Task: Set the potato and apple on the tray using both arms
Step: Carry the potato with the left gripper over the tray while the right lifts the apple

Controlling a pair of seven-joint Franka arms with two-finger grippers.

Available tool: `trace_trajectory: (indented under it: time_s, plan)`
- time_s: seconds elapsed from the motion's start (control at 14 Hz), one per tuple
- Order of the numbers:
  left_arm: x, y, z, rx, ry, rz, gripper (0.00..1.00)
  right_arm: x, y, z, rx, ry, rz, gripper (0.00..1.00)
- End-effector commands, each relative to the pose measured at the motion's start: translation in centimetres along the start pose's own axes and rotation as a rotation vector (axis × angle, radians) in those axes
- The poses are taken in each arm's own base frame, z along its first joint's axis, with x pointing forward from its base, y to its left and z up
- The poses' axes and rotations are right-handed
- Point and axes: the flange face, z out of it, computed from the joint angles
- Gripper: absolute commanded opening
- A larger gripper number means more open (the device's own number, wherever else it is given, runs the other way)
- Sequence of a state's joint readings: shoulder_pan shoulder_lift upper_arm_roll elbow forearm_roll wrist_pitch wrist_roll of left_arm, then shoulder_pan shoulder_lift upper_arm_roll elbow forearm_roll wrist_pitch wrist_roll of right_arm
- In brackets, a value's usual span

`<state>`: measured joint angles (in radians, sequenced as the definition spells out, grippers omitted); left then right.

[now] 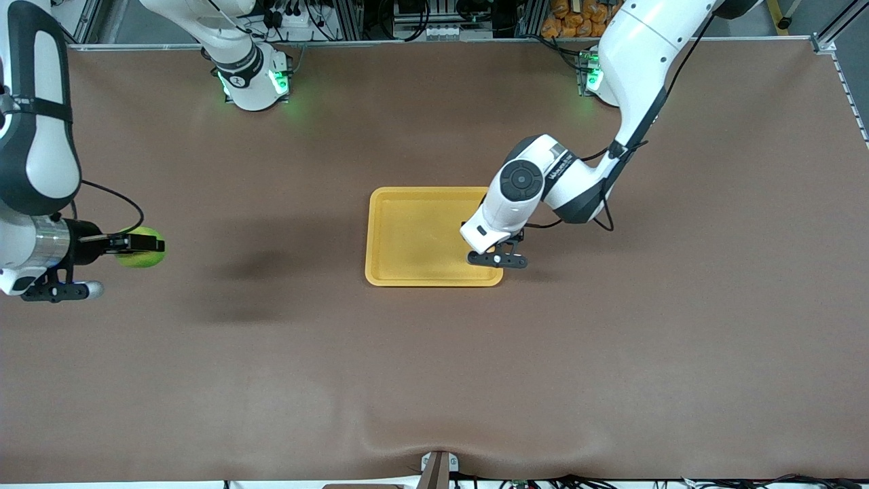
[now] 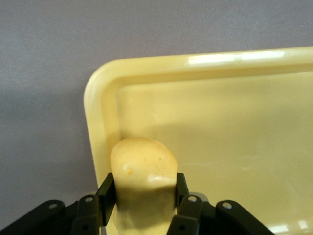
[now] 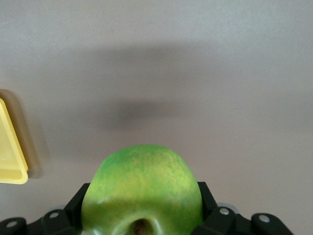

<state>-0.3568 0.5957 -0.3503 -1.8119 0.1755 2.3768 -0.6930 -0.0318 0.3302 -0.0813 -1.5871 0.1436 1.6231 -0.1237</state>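
Note:
The yellow potato point(image 2: 143, 169) is clamped between the black fingers of my left gripper point(image 2: 143, 188). It hangs over the corner of the yellow-orange tray point(image 2: 98, 112) toward the left arm's end. In the front view the left gripper point(image 1: 497, 254) is above that tray's point(image 1: 407, 234) rim, and its wrist hides the potato. My right gripper point(image 1: 138, 243) is shut on the green apple point(image 1: 144, 248), held above bare table at the right arm's end, well away from the tray. In the right wrist view the apple point(image 3: 142, 186) fills the right gripper point(image 3: 142, 200), stem dimple toward the camera, with a tray corner point(image 3: 11, 156) at the edge.
The brown mat point(image 1: 434, 353) covers the whole table. Both arm bases point(image 1: 254, 85) glow green along the edge farthest from the front camera. Orange items point(image 1: 577, 17) sit off the table past the left arm's base. A small mount point(image 1: 438, 468) stands at the nearest edge.

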Motion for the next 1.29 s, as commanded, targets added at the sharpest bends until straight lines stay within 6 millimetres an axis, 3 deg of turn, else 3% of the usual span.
trace_trajectory:
  time_s: [0.0, 0.21, 0.43, 0.57, 0.64, 0.93, 1.21]
  plan:
    - [0.1, 1.1, 1.1, 0.023, -0.004, -0.009, 0.23, -1.5, -2.2, 0.1, 0.011, 0.009, 0.032, 0.00]
    - [0.2, 1.2, 1.7, 0.023, -0.010, -0.011, 0.28, -1.5, -4.6, 1.3, 0.001, 0.014, 0.057, 0.00]
    - [0.2, 1.0, 1.9, 0.025, -0.013, -0.013, 0.50, -1.6, -7.8, 2.4, -0.011, 0.021, 0.104, 0.00]
    - [0.5, 0.5, 2.2, 0.031, -0.015, -0.023, 0.79, -1.5, -9.4, 3.1, -0.018, 0.027, 0.123, 0.00]
    - [0.7, 0.1, 2.2, 0.035, -0.011, -0.025, 1.00, -1.5, -10.1, 3.4, -0.020, 0.028, 0.142, 0.00]
    - [1.8, -0.6, 0.1, 0.030, 0.025, -0.034, 1.00, -1.5, -13.1, 4.6, -0.016, 0.036, 0.182, 0.00]
    - [4.2, -3.6, -5.7, 0.052, 0.057, -0.083, 1.00, -1.7, -16.4, 5.9, -0.021, 0.050, 0.216, 0.00]
